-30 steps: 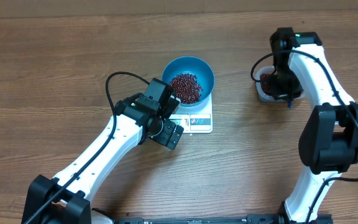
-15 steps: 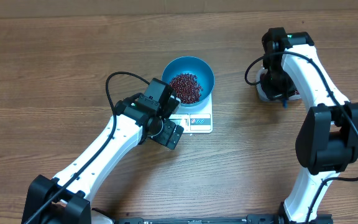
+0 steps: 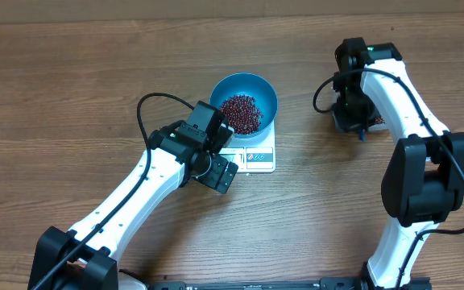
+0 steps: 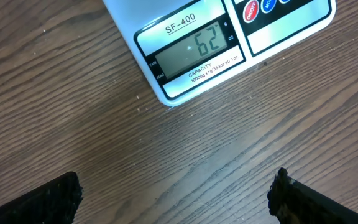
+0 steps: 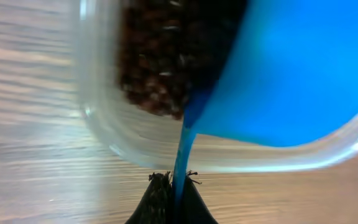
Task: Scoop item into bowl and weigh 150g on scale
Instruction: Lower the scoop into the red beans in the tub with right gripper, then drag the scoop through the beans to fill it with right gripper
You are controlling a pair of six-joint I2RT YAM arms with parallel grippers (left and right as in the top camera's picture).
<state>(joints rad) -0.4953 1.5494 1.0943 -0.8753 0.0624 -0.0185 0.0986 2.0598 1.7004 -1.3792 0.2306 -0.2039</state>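
Now, left gripper (image 4: 176, 199) wide, empty, just off scale (image 4: 188, 53) front edge, right gripper (image 5: 173, 202) pinching scoop (image 5: 291, 68), seemingly inside tub (image 5: 104, 130).

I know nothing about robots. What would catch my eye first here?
The bright blue bowl, holding a heap of dark red beans, sits on a white scale mid-table. At the right, the right gripper pinches a blue scoop by its handle over a clear tub of more beans. The left gripper hangs open before the scale.
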